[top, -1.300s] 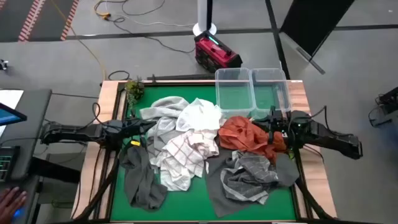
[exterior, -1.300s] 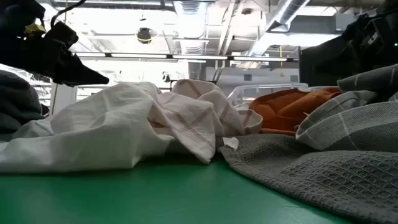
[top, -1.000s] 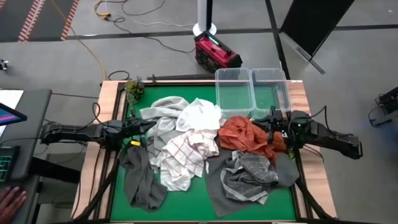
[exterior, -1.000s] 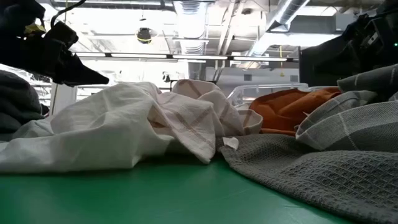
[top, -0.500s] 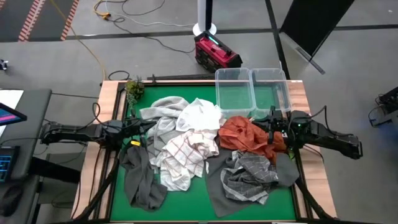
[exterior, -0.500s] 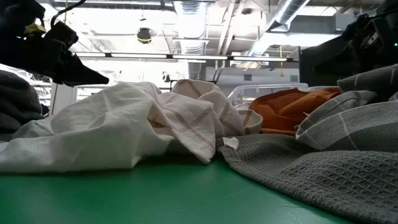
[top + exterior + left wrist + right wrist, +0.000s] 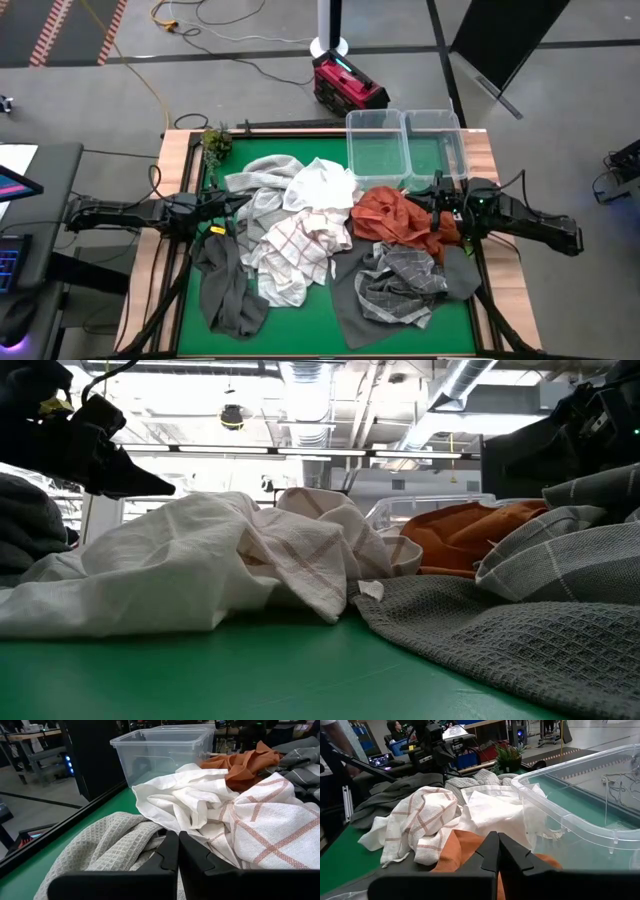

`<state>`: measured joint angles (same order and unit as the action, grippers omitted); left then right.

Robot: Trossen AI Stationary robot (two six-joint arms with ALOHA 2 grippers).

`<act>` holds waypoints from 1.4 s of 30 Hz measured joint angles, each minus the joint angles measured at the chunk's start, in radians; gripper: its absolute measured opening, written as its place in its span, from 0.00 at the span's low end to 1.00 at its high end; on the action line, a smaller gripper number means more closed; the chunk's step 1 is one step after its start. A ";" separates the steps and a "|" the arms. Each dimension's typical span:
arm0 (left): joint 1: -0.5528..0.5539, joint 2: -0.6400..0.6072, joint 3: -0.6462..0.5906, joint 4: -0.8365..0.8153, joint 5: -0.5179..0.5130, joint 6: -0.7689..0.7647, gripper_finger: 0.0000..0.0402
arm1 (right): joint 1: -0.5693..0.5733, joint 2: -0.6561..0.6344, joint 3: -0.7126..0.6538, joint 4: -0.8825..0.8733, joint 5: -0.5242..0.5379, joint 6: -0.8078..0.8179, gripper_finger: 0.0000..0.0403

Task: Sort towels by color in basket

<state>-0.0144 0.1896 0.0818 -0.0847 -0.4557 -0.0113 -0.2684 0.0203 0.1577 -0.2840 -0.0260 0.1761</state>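
Note:
Several towels lie heaped on the green table. There is a light grey waffle one, a plain white one, a white one with red check lines, a dark grey one, a rust-orange one and a grey lined one. My left gripper is shut and hovers over the light grey towel. My right gripper is shut and hovers over the rust-orange towel. Two clear bins stand at the far edge.
A small potted plant stands at the far left corner. The table has a black frame. A red device sits on the floor beyond the table. Bare green surface shows along the near edge.

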 joint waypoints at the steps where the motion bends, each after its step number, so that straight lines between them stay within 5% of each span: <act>1: 0.000 0.000 0.000 0.000 0.000 0.000 0.00 | 0.000 0.000 0.000 0.000 0.000 0.000 0.08; 31: 0.000 0.000 -0.001 0.025 0.001 -0.017 0.00 | 0.000 0.000 0.000 0.000 0.000 0.000 0.08; 42: 0.002 -0.002 -0.006 0.275 0.001 -0.654 0.00 | 0.000 0.000 0.000 0.000 0.000 0.000 0.08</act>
<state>-0.0120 0.1879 0.0757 0.1904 -0.4545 -0.6657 -0.2684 0.0200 0.1577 -0.2836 -0.0261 0.1761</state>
